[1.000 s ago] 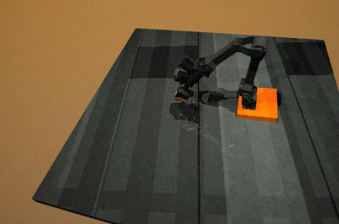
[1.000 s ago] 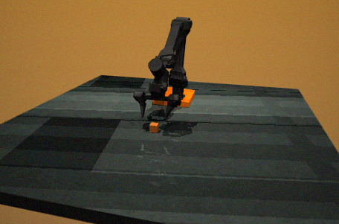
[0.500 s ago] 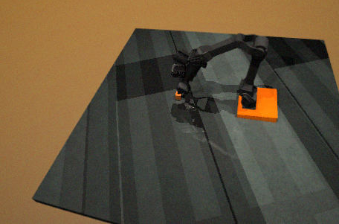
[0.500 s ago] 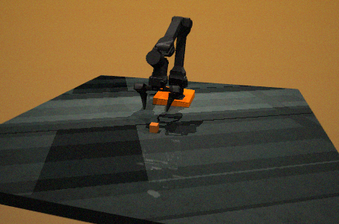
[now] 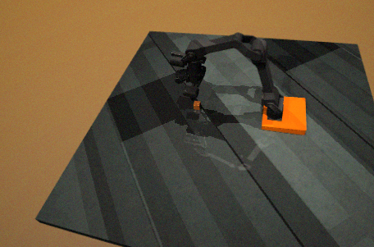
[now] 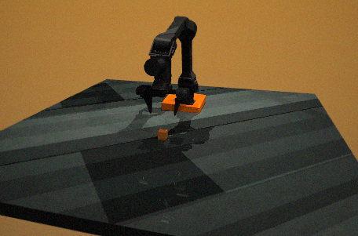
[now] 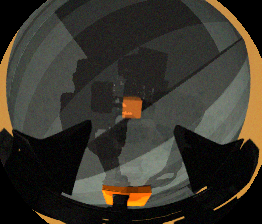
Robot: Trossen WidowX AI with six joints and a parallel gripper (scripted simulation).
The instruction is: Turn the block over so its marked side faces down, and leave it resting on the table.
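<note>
Claw spread wide and gripping nothing, fingers pointing down, raised well above the small orange block. Block resting on the dark striped tabletop, apart from both fingers, in front of the arm's orange base plate. Seen small and centred between the fingers from the wrist.

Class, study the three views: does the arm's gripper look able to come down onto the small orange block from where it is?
Probably yes: the gripper hangs open above the block, which sits alone on the table with nothing between.
</note>
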